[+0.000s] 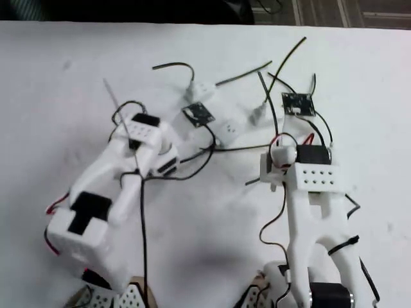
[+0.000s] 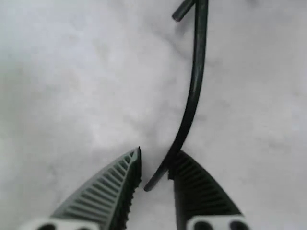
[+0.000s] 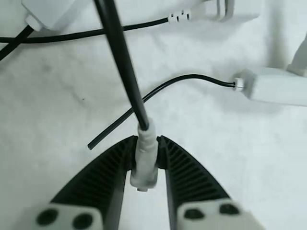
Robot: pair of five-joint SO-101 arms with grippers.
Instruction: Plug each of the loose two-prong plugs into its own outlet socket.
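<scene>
A small white moulded plug (image 3: 144,160), rounded and smooth, is pinched between the two ribbed black fingers (image 3: 189,177) of the right hand (image 3: 146,140). Its glossy black cord (image 3: 122,62) runs straight away from the fingertips, above the surface (image 3: 57,110), which is white and faintly mottled. Beyond it lie a boxy white plastic block (image 3: 278,86) with a thin black wire (image 3: 182,79) coming out of its end, and a second white connector with a ribbed collar (image 3: 180,17) on a black cable. From above, the right arm (image 1: 311,176) of white plastic points straight away from the near edge, and the left arm (image 1: 109,173) lies slanted toward the middle. The left hand (image 2: 156,154) is held low over the surface with its ribbed grey-green fingers (image 2: 115,187) slightly apart. The cut end of a thin black wire (image 2: 194,81) lies loose in the gap, against one finger.
</scene>
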